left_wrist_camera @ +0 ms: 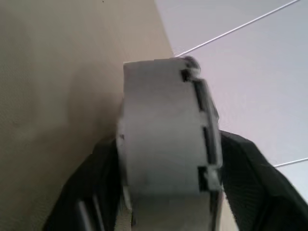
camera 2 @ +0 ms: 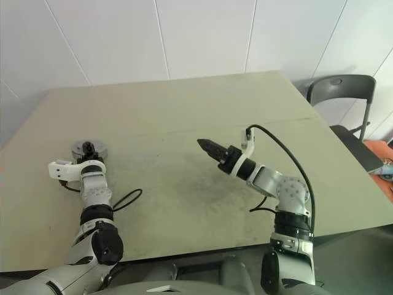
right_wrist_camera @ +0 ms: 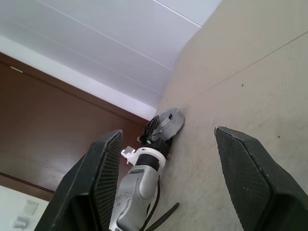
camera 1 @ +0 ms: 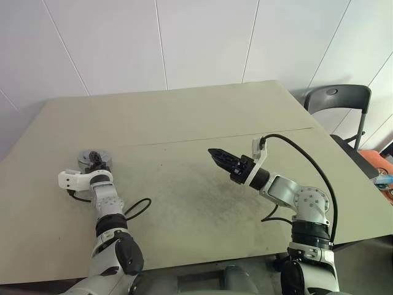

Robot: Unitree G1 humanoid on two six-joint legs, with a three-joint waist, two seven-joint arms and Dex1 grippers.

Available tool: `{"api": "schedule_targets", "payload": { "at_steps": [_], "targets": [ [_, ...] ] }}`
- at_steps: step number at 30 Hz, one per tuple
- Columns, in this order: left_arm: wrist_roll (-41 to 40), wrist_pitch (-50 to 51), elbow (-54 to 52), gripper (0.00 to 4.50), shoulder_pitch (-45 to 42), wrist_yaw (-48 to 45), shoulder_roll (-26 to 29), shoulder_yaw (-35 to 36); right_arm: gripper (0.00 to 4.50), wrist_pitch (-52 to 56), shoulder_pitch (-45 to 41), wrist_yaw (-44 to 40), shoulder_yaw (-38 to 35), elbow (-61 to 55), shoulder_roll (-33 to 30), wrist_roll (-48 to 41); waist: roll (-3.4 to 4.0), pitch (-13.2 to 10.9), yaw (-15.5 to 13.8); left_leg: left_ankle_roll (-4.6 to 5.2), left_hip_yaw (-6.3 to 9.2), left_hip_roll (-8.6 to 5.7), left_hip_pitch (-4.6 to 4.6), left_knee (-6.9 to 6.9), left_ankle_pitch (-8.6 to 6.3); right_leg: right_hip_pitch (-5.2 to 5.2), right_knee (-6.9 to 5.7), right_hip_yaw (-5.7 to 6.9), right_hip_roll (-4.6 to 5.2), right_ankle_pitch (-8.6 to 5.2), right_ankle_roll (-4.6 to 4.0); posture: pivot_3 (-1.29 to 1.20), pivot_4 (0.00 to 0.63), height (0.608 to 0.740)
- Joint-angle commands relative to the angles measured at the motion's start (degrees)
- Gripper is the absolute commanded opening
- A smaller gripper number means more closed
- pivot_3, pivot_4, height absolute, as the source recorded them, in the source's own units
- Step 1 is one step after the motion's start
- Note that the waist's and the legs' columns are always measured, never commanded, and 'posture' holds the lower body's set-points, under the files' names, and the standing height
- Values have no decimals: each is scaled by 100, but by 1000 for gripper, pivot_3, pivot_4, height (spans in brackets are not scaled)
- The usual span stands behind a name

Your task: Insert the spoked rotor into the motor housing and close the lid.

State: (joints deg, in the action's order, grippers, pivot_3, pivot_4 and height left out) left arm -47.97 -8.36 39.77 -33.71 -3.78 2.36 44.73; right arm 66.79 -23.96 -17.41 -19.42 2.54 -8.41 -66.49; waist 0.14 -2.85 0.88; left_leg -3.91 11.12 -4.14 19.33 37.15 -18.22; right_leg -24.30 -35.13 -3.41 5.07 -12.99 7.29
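Note:
The lid (camera 1: 82, 159), a grey-silver round part with a notched rim, lies on the tan table (camera 1: 184, 117) at the near left. My left gripper (camera 1: 94, 158) reaches level over it, and the left wrist view has the lid (left_wrist_camera: 163, 130) close up, edge-on. Whatever lies beneath it is covered, so the motor housing and the spoked rotor are hidden. My right gripper (camera 1: 216, 155) hovers above the middle of the table, pointing toward the left arm. Its fingers (right_wrist_camera: 96, 178) stand wide apart with nothing between them. The lid (right_wrist_camera: 172, 119) also appears far beyond them.
A black cable (camera 1: 139, 208) loops on the table beside the left forearm. A seam (camera 1: 288, 131) runs across the tabletop. A grey chair (camera 1: 339, 101) stands past the right edge, with an orange object (camera 1: 381, 166) beside it. White wall panels rise behind.

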Motion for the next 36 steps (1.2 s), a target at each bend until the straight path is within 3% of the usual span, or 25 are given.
{"api": "schedule_targets", "payload": {
  "at_steps": [1, 23, 27, 32, 36],
  "targets": [
    [228, -315, -164, 4408, -50, 314, 139, -43, 3241, -83, -84, -88, 15, -84, -35, -70, 0, 1, 8, 2, 0, 0, -2, 0, -1, 2, -1, 0, -1, 2, -2, 0, 0, 740],
    [2008, -885, -393, 4485, 351, 3422, 342, -418, 3241, -132, 15, -312, 198, -10, -157, 87, -4, 6, 13, 4, -35, 6, -104, 0, -1, 91, 5, -42, -15, 6, 22, 0, 0, 740],
    [2333, -928, -856, 4485, 447, 2682, 533, -940, 3241, -117, 14, -382, 280, -69, -196, 99, -8, 6, -7, 4, -33, 7, -101, -2, -1, 88, 4, -41, -17, 15, 9, 0, 0, 740],
    [2029, -895, -1582, 4485, 512, 714, 593, -1641, 3241, -289, -20, -566, 802, -390, -343, 601, -13, 9, -37, 3, -32, 5, -96, 2, -1, 91, 8, -41, -17, 16, 7, 0, 0, 740],
    [1692, -152, -2296, 4485, 920, -1007, 716, -2404, 3241, -1059, -217, -516, 1321, -713, -466, 1551, -11, 10, -2, 3, -36, 6, -98, 1, -1, 93, 11, -41, -17, 15, 8, 0, 0, 740]
  ]
}}
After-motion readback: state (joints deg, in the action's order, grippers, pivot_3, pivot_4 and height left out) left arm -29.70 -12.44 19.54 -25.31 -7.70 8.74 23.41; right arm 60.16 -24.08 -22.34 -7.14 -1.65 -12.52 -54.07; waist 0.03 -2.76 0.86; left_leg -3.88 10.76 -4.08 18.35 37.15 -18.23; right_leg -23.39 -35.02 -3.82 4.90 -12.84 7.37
